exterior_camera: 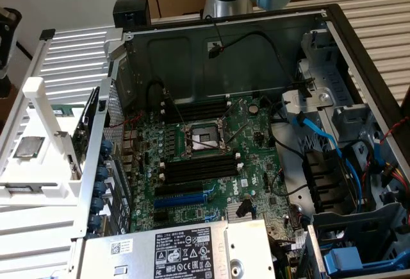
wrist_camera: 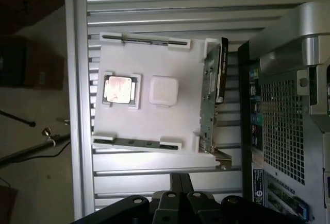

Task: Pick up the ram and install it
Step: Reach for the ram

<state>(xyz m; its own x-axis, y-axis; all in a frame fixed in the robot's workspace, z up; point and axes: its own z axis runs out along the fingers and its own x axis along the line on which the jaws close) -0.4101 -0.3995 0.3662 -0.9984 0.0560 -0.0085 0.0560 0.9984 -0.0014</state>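
A white tray [wrist_camera: 154, 59] lies on a slatted metal surface beside the open computer case. Two long thin sticks stand on edge in its white clips. One is the greenish ram [wrist_camera: 136, 142] on the side nearer my gripper. The other is a darker stick [wrist_camera: 136, 39] on the far side. My gripper [wrist_camera: 180, 183] hangs above the slats just short of the tray, its dark fingers together with nothing between them. In the exterior view the tray [exterior_camera: 25, 118] sits at the left. The motherboard's black slots [exterior_camera: 198, 167] with white end clips lie inside the case.
On the tray lie a silver processor [wrist_camera: 118, 88] and a white square block [wrist_camera: 164, 90]. An expansion card [wrist_camera: 211, 90] stands at the tray's edge by the perforated case wall [wrist_camera: 283, 121]. A blue slot [exterior_camera: 189, 197], cables and a drive cage [exterior_camera: 333, 118] crowd the case.
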